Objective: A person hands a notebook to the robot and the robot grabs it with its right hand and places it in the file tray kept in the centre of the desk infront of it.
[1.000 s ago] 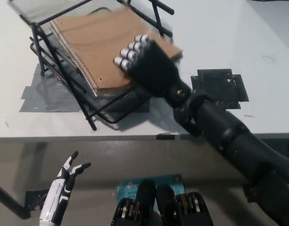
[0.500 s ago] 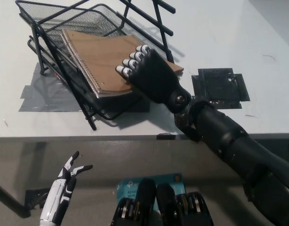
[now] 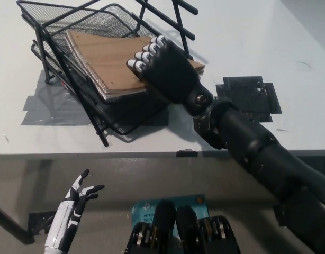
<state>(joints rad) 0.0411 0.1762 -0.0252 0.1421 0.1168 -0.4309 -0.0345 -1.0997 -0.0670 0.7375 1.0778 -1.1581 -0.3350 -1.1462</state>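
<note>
Notebook first: a brown-covered, spiral-bound pad, lying tilted in the top tier of the black wire-mesh file tray, its spiral edge toward the tray's left front and its right corner poking out past the tray's rim. Over that right part sits the black right hand, fingers curled down onto the cover with their pale tips showing along the top, so it reads as grasping the notebook; whether anything is tucked beneath the pad cannot be seen. The tray itself stands on the white desk, slanted, with grey tape strips under its left side and a patch of black tape on the desk to the right of the arm. Down at the lower left, below the desk edge, the white left hand rests idle, fingers spread and holding nothing. As for the step in hand, it looks like the seating of the pad: a good finish would slide it a little deeper so the jutting corner clears the rim, keep it level with the mesh, then loosen the fingers and lift straight away without dragging the cover or catching the tray's wires.
</note>
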